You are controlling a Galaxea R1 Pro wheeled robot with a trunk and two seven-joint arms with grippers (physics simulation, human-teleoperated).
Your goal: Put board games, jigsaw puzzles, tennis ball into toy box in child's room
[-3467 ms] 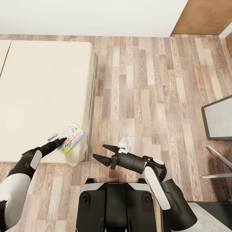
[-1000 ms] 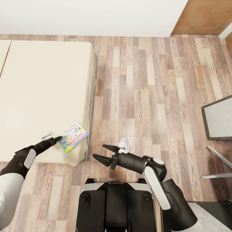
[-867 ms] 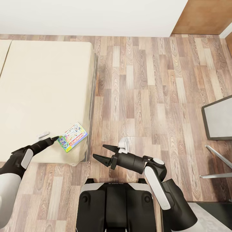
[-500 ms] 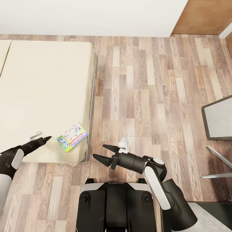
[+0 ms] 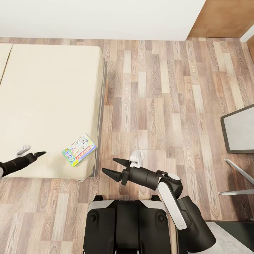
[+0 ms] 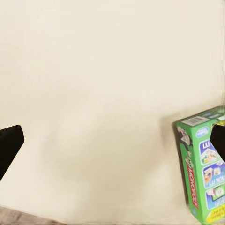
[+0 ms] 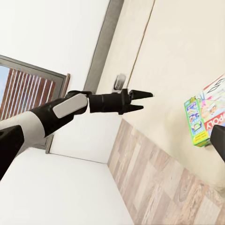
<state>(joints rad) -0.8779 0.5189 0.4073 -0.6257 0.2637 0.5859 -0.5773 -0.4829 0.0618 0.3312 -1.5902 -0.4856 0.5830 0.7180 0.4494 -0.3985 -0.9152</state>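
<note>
Wood-plank floor (image 5: pixel 158 106) in mixed brown and grey tones meets a plain white wall (image 5: pixel 102 17), with a brown wooden panel (image 5: pixel 225 17) at the far corner and a slatted window (image 7: pixel 18 93) visible.

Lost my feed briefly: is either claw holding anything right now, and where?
Nothing held. Left claw hangs apart from the board game on the bed; right claw open over floor.

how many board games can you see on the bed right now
1. A Monopoly board game lies flat near the bed's front corner, by the floor-side edge, apart from the left end effector. The bed runs past the head view's left edge, so another may lie unseen.
</note>
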